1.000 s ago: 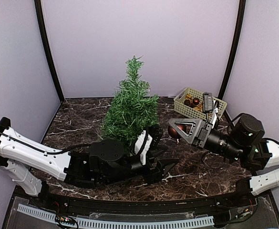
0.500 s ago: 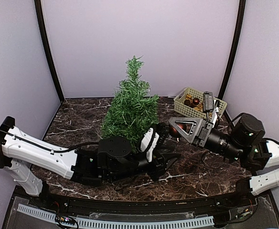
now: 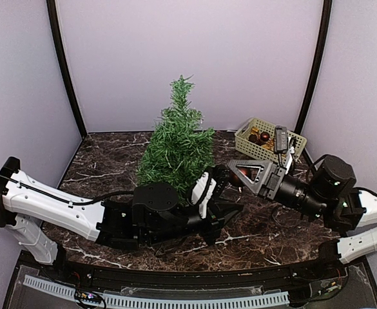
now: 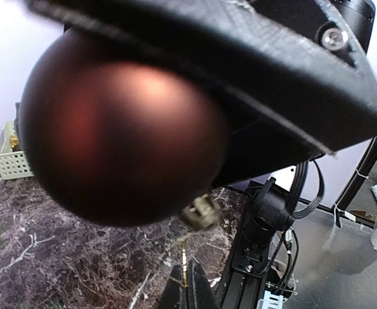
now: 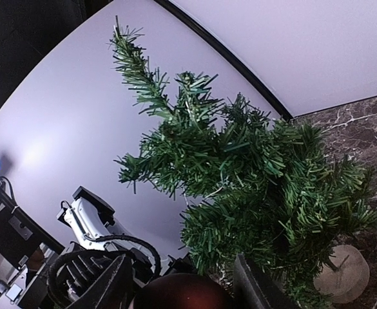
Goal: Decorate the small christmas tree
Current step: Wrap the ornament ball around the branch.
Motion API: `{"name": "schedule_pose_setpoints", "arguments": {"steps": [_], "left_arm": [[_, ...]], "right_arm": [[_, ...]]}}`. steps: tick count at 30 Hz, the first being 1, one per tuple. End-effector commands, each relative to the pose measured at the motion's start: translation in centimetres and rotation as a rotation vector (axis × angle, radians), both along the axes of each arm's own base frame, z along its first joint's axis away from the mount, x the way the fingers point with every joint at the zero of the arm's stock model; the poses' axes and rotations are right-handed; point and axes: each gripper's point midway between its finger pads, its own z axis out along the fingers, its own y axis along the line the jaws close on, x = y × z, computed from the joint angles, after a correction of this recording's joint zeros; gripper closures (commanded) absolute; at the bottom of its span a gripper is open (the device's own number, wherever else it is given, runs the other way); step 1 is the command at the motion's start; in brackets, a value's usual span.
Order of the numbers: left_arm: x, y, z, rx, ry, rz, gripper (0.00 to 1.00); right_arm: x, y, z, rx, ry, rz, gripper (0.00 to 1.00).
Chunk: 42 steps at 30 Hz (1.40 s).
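1. Your small christmas tree (image 3: 177, 149) is a dark-green artificial fir with bristly needle branches. It narrows to a single thin, slightly leaning tip.
2. In the right wrist view its round pale wooden stump base (image 5: 341, 273) shows under the lowest branches, standing upright on the dark marbled table (image 3: 107, 154).
3. Your right gripper (image 5: 180, 278) is clamped on a dark red bauble (image 4: 124, 129), one finger on each side of the ball.
4. From those fingers the tree stands ahead and rises well above them. The lowest branches hang just beyond the fingertips, and the stump sits low and to the right of the right-hand finger. The bauble and the needles stay apart.
5. Your left gripper (image 4: 185, 284) is fully closed. Its tips are pinched together on the thin gold hanging thread (image 4: 183, 254) that drops from the bauble's cap (image 4: 201, 212).
6. From the left fingers the bauble hangs directly above and close. Of the tree you see only a sliver of green at the lower left edge of that wrist view.
7. From above, the left fingers lie just to the right of the tree's lower branches, just below the right gripper's fingertips.
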Motion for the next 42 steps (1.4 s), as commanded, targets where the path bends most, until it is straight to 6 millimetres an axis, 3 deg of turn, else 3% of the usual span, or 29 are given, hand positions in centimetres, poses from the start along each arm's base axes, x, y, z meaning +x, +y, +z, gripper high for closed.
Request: {"name": "schedule_pose_setpoints", "arguments": {"steps": [1, 14, 27, 34, 42], "left_arm": [[-0.9, 0.7, 0.4, 0.005, 0.064, -0.045, 1.00], [-1.1, 3.0, -4.1, 0.105, 0.214, -0.012, 1.00], [1.0, 4.7, -7.9, 0.235, 0.280, 0.140, 1.00], [1.5, 4.4, -7.6, 0.244, 0.266, 0.165, 1.00], [1.3, 5.1, -3.4, 0.169, 0.273, 0.124, 1.00]], "right_arm": [[0.4, -0.1, -0.9, 0.000, 0.013, -0.033, 0.47], [1.3, 1.0, -4.8, -0.045, 0.052, -0.067, 0.47], [2.9, 1.5, -7.8, -0.071, 0.053, -0.151, 0.47], [3.4, 1.6, -7.5, -0.044, 0.050, -0.182, 0.47], [3.9, 0.9, -4.1, -0.002, 0.025, -0.224, 0.47]]}}
